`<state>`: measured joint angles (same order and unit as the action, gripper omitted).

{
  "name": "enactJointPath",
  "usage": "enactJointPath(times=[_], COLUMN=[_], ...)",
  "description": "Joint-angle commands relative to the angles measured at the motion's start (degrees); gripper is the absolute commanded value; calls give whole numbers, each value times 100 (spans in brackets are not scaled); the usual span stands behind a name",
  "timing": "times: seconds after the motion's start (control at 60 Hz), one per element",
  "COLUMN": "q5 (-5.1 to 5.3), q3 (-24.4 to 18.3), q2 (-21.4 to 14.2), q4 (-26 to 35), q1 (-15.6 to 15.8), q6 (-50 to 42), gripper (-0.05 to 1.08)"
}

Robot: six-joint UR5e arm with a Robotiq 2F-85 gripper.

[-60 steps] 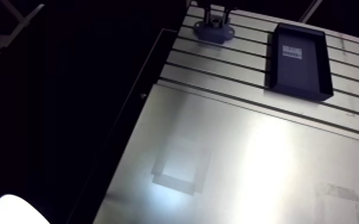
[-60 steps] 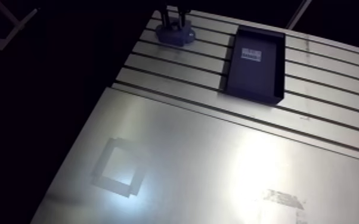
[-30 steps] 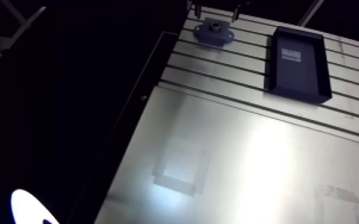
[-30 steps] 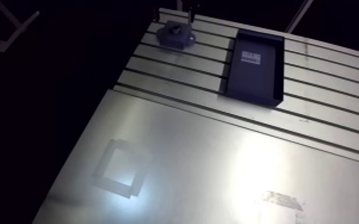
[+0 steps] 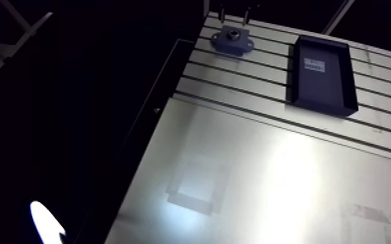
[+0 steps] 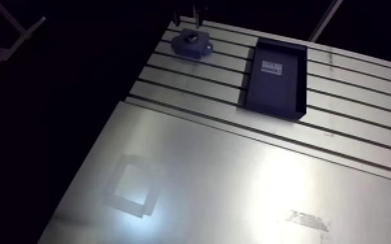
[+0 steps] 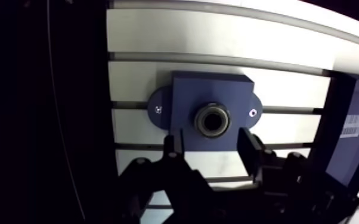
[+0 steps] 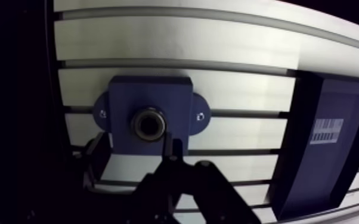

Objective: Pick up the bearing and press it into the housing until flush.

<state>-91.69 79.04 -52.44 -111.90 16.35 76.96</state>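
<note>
**Open hand above the blue block, ring sitting in its hole**

The robot's black two-fingered hand (image 7: 209,142) is open. Its two fingers (image 7: 173,152) stand wide apart and there is nothing between them. They do not touch anything.

The dark blue plastic housing block (image 7: 185,89) lies flat on the grooved silver metal worktop (image 7: 158,36), below the hand and just ahead of its fingertips. The block has a square middle and a round ear on each side. Each ear has one small pale dot on it.

The small dark round metal bearing ring (image 7: 212,120) is not in the hand. It sits in the round hole in the middle of the block, ahead of the gap between the two fingers. From the wrist view it looks set down into the hole, but you cannot tell if its top is level with the block.

Off to one side of the hand, near the block but not touching it, lies a flat black box-shaped tray (image 8: 337,173). A white label with dark bars (image 8: 327,131) is stuck on its floor.

In the arm view the hand is small and at the far edge of the worktop. Well away from the hand, the grooves end and a smooth shiny metal sheet (image 5: 269,182) begins. It has a pale square mark (image 6: 132,188) on it.
</note>
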Motion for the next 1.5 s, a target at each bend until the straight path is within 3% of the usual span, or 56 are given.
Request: enactJointPath(times=[0.017,1.5], q5=[60,15], q3=[-75,-53], q2=[2,231], q4=[62,102], q1=[-9,-44], q6=[-9,-18], gripper=[83,86])
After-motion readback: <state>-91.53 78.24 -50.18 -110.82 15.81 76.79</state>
